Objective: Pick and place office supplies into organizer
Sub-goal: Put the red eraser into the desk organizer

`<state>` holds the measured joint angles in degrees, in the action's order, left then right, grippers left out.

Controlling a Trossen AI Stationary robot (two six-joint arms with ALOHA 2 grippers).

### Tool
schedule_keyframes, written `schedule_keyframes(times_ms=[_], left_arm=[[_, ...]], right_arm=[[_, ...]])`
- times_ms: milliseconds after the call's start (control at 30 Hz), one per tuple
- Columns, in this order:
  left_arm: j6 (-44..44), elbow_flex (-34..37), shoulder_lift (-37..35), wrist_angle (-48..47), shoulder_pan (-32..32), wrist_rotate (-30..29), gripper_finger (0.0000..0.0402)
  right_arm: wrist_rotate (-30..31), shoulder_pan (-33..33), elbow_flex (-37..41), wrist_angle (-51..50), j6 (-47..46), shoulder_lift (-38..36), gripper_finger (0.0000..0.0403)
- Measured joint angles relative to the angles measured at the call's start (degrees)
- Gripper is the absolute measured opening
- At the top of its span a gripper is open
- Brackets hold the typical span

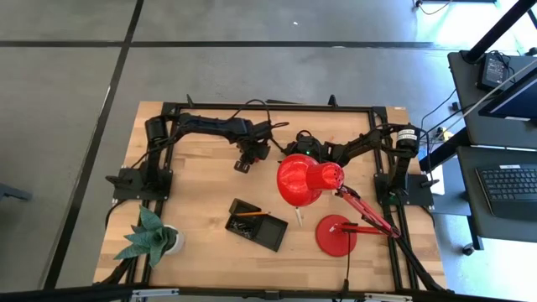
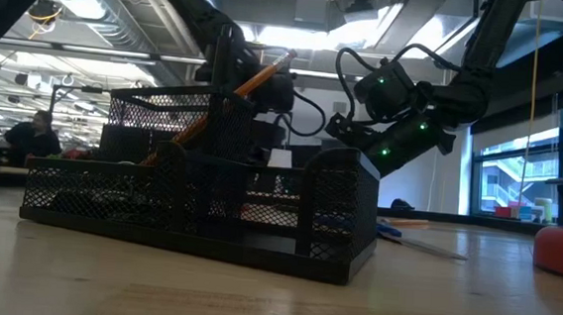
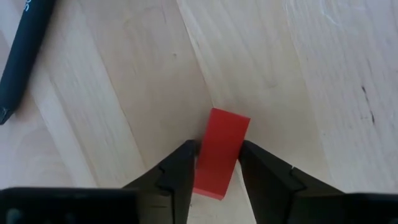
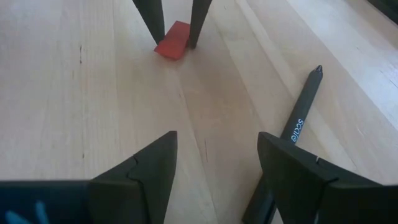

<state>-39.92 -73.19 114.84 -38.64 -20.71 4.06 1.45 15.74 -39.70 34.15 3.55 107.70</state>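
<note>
A small red piece lies flat on the wooden table, also seen as the red piece in the right wrist view. My left gripper points down over it, open, one finger close along each long side. My right gripper hovers open a little to the table's right of it, holding nothing. A black pen lies beside its finger, and a black pen shows in the left wrist view. The black mesh organizer stands near the table's front with a pencil in it. My left gripper's fingers come from above and stand at the table, one on either long side of the red piece. The piece lies on the table. Whether the fingers touch its sides, I cannot tell.
A big red desk lamp hangs its shade over the table's middle, and its round base sits at the front right. A green paper plant stands at the front left. Blue items lie on the table behind the organizer.
</note>
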Motion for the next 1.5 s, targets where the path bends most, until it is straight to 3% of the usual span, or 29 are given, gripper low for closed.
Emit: schedule_keyframes(times_ms=[467, 667, 1000, 1133, 1233, 1500], left_arm=[[-0.25, 0.6, -0.12, 0.65, 0.04, 0.15, 0.0073], [1.04, -1.98, -1.71, -4.91, 0.04, 0.32, 0.0069], [5.26, -2.78, -14.31, -8.66, 0.81, 1.64, 0.0068], [11.34, -2.84, -20.58, -10.0, 2.52, 5.74, 0.0068], [14.81, -2.88, -25.39, -10.21, 4.99, 9.16, 0.0068], [22.21, -2.95, -33.36, -11.37, 15.97, 9.17, 0.0068]], right_arm=[[-0.02, -0.02, 0.0, 0.0, 0.0, 0.0, 0.0225], [-0.02, -0.02, 0.0, -0.02, 0.07, 0.0, 0.0225], [-0.02, -0.01, 0.0, -0.09, 0.0, 0.0, 0.0225], [-0.02, 0.0, 0.0, -0.08, 0.0, 0.0, 0.0225], [-0.02, 0.0, 0.0, 0.02, -0.11, 0.0, 0.0225], [-0.02, -0.02, 0.0, 0.28, -0.28, 0.0, 0.0225]])
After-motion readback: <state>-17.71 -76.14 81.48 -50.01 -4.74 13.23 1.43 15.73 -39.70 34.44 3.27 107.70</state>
